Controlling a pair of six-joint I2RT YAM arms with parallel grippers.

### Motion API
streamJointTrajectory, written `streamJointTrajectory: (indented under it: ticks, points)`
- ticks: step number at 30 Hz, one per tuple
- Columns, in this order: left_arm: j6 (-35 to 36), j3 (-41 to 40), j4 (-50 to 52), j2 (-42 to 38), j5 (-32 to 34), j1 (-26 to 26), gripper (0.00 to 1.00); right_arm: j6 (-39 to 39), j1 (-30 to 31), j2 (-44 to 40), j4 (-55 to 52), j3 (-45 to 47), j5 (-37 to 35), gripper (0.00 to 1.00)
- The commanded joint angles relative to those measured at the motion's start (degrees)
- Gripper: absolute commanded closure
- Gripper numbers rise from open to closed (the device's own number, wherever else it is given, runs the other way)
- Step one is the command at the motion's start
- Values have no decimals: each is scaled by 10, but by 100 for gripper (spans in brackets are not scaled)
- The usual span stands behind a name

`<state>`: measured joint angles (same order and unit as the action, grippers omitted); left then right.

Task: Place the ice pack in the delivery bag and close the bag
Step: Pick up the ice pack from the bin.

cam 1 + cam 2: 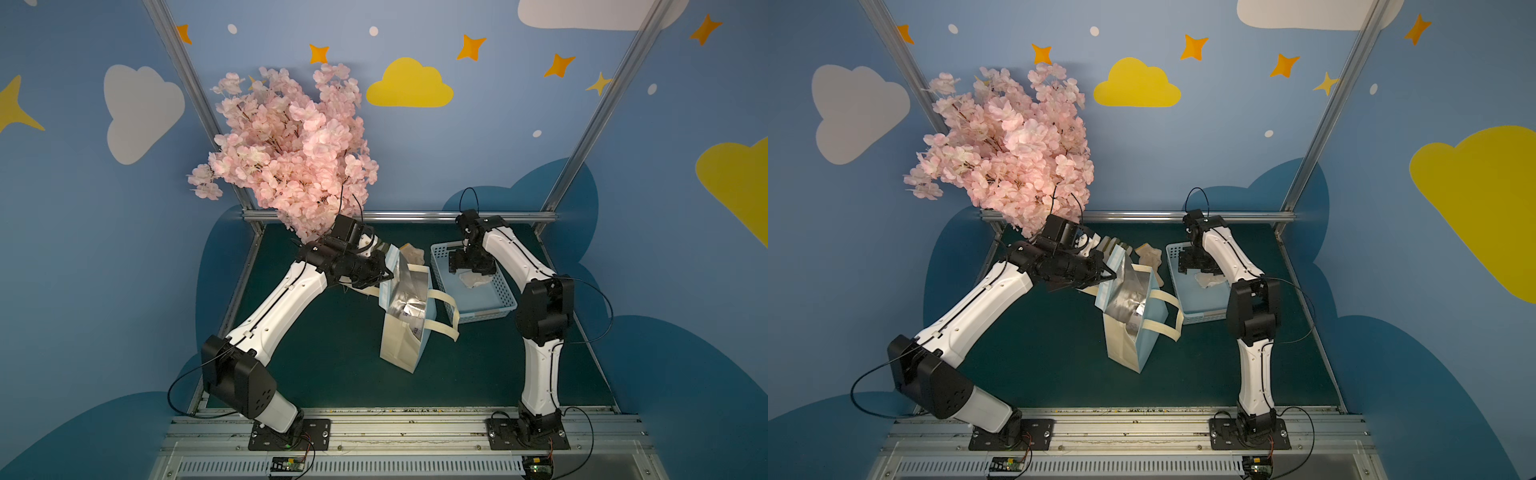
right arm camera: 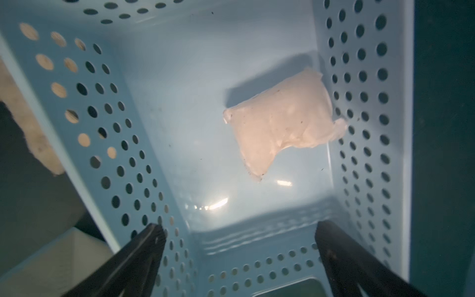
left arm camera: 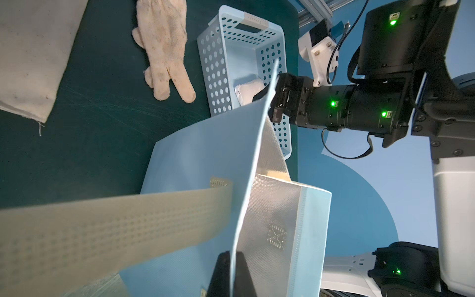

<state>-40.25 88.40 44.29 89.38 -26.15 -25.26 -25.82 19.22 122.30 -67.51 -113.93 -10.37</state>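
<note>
A robot with 2 arms works over a dark green bench. The delivery bag – light blue with cream straps – stands tilted near the middle of the bench, its mouth gaping to show silver foil lining. The left fingers are pressed together on the top edge of the bag's blue wall, pinching it. Just beside the bag sits a light blue perforated basket. The ice pack, a pale, soft pouch, lies on the basket's floor against 1 long perforated wall – not in the bag. The right fingers hang above the basket, spread wide and clear of the pack. A beige glove lies on the bench beyond the bag. A pink blossom branch rises behind the left arm.
</note>
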Motion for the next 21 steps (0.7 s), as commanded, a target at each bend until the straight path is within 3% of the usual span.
streamJointTrajectory:
  ticks: [1,6,10,21]
  points:
    - [16,13,7,11,-8,-2,97,-150,-17,32,-30,-33,-8,2]
    - [23,13,7,12,-10,-1,97,-178,-21,73,-47,-79,-47,2]
    - [25,16,5,14,-12,-1,97,-222,-35,91,-56,-71,-35,2]
    - [26,19,5,18,-17,-2,97,-229,-47,177,-55,-136,-9,2]
